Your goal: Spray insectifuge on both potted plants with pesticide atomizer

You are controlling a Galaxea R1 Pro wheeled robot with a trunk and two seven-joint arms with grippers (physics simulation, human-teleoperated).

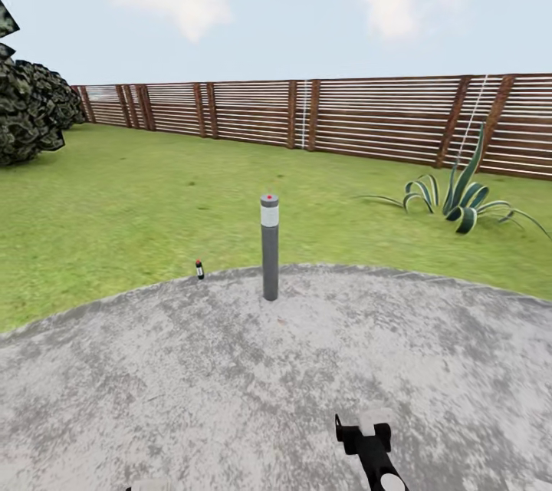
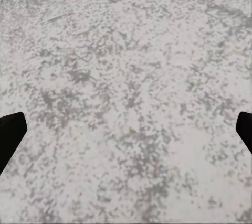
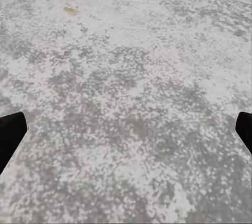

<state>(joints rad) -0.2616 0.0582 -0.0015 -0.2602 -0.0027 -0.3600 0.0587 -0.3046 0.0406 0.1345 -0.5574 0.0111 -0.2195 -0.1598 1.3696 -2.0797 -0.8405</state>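
**Atomizer far off, upper left of pincers**

Facing patio (image 1: 230,383), then lamp (image 1: 269,247). Standing upright at the patio's rim, left of centre frame: pesticide atomizer (image 1: 199,269). Left pincer (image 2: 126,129) and right pincer (image 3: 126,129) gaping wide, empty; left arm probably nearer.

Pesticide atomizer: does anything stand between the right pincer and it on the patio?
Nothing visible blocks it. The pesticide atomizer stands upright at the far edge of the stone patio, where the lawn begins. The grey bollard lamp stands apart to its right, beside the direct line from the right pincer. Bare stone lies between.
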